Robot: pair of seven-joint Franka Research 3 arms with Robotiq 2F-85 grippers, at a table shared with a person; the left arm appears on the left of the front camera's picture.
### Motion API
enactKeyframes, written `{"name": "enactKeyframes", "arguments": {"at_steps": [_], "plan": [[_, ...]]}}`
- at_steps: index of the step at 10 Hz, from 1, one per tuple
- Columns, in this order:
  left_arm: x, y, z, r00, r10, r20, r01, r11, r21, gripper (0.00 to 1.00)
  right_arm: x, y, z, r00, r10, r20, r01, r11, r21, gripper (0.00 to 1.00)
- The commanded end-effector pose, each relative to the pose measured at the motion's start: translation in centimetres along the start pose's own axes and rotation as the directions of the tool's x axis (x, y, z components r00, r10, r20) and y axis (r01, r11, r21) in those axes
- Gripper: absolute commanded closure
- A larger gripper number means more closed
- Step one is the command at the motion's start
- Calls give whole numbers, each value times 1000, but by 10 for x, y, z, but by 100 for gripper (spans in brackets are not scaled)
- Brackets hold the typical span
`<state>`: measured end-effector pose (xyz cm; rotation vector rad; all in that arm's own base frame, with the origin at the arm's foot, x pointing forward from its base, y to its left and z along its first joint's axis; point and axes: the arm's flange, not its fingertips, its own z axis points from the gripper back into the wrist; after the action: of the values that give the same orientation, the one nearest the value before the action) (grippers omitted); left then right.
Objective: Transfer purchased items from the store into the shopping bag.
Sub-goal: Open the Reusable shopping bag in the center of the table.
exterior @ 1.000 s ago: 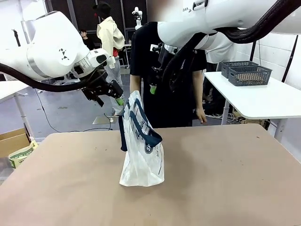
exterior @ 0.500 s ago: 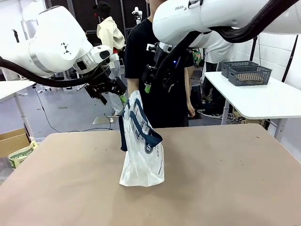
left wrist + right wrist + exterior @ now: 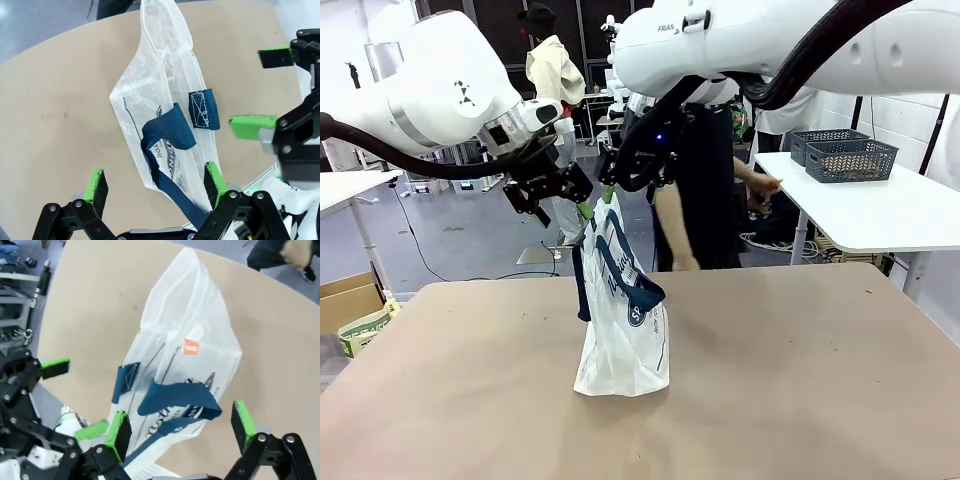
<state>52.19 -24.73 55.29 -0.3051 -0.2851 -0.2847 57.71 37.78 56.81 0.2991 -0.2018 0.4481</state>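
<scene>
Bright, even light from overhead fills the room. The shopping bag [image 3: 620, 340] casts only a faint, soft shadow on the tan table [image 3: 800, 400], and its clear plastic catches small glints. The right arm's white shell [image 3: 740, 40] gleams mildly. The front view is sharp. Both wrist views bend at the edges, and the right wrist view is softer, slightly blurred.

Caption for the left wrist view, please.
Open left gripper above the clear shopping bag standing on the table, open right gripper close beside.

The right gripper [image 3: 181, 426] hangs wide-jawed above the clear shopping bag [image 3: 190, 320], apparently upright on the tan table [image 3: 100, 285].
</scene>
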Motion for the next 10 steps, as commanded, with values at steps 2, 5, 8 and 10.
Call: {"name": "enactKeyframes", "arguments": {"at_steps": [2,5,8,10], "plan": [[-1,2,-5,1000,2,-30,-4,998,-67,0,22,10,-9,998,-59,-31,59,998,-6,0],[-10,11,-8,999,37,-34,-40,996,-82,0,20,5,-22,991,-93,-97,95,995,11,0],[-17,15,-17,998,39,-49,-43,996,-75,0,11,3,-27,984,-104,-141,109,994,31,0],[-17,16,-27,997,39,-61,-43,996,-73,0,8,4,-34,980,-112,-166,116,993,15,0]]}}
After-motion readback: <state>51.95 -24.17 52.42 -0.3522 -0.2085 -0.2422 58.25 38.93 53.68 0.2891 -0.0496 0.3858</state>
